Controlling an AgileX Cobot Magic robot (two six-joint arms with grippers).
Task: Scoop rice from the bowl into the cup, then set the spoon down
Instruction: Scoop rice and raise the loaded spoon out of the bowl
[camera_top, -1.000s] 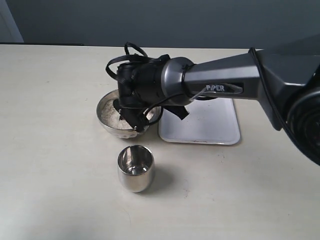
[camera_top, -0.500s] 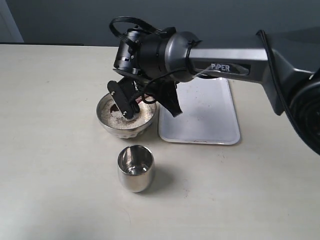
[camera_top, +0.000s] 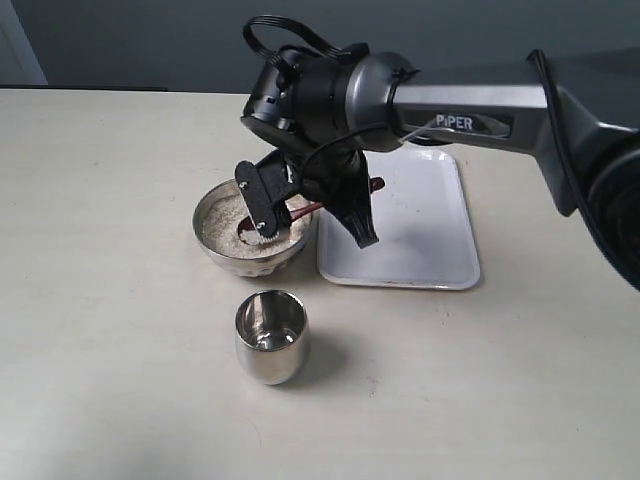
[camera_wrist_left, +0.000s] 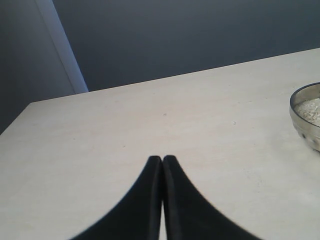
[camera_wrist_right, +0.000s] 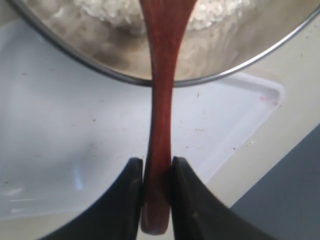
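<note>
The steel bowl (camera_top: 225, 262) holds pale rice (camera_top: 222, 222) and sits left of the tray. My right gripper (camera_top: 352, 202) hangs over the bowl's right rim, shut on the far end of the reddish-brown spoon (camera_top: 306, 208). The spoon slants down with its head in the rice. In the right wrist view the spoon (camera_wrist_right: 161, 100) runs from the gripper (camera_wrist_right: 157, 162) over the bowl rim (camera_wrist_right: 200, 80) to the rice (camera_wrist_right: 210, 15). The empty cup (camera_top: 271, 336) stands upright in front of the bowl. My left gripper (camera_wrist_left: 162, 159) is shut on nothing, above bare table, left of the bowl (camera_wrist_left: 306, 125).
A white rectangular tray (camera_top: 420, 245) lies right of the bowl, under the right arm; it also shows in the right wrist view as the tray (camera_wrist_right: 60, 130). The pale table (camera_top: 100, 300) extends around everything. A dark wall is behind.
The right gripper has moved slightly right over the bowl. The wrist has turned, and the spoon's handle now shows, slanting into the rice.
</note>
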